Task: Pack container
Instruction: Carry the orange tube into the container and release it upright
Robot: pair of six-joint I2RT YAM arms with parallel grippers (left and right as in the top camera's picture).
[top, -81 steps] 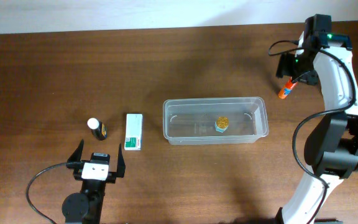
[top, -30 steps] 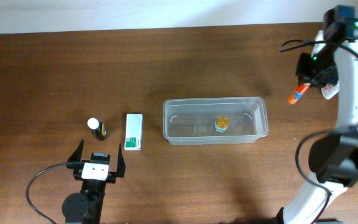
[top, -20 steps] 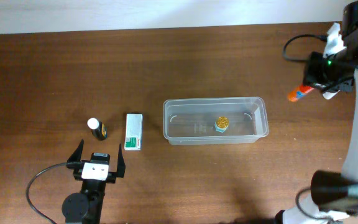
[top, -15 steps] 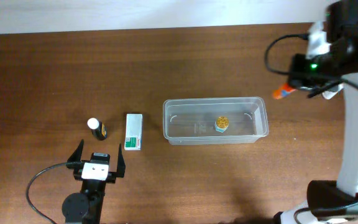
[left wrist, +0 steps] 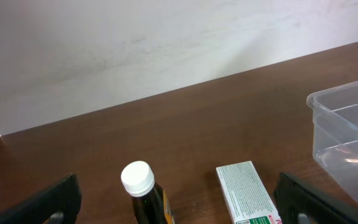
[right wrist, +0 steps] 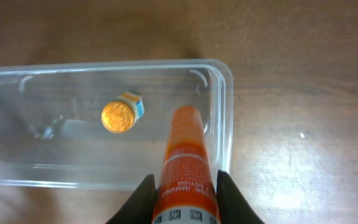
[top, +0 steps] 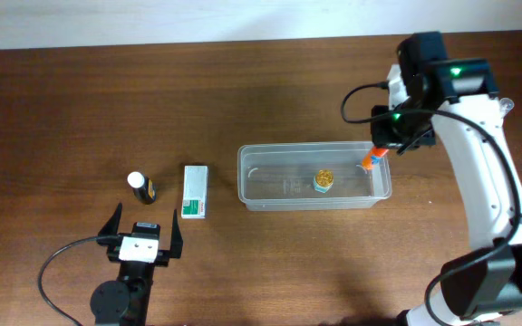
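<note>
The clear container [top: 246, 181] lies mid-table with a small gold-capped jar [top: 323, 179] inside; in the right wrist view the container's rim [right wrist: 224, 112] and the jar [right wrist: 119, 115] show too. My right gripper [top: 381, 149] is shut on an orange tube [top: 371, 159], which hangs over the container's right end; up close the tube [right wrist: 185, 165] sits between the black fingers [right wrist: 143, 196]. My left gripper [top: 142, 237] stands open near the front left, in front of a dark bottle with a white cap [top: 140, 186] and a white-and-green box [top: 195, 190].
In the left wrist view the bottle [left wrist: 140, 186] and the box [left wrist: 248, 196] lie just ahead of the open fingers [left wrist: 55, 202], with the container's left end [left wrist: 347, 137] at right. A pale wall runs along the table's far edge.
My right arm has swung left from the table's far right edge, carrying the orange tube to above the container's right end. The left arm has not moved.
</note>
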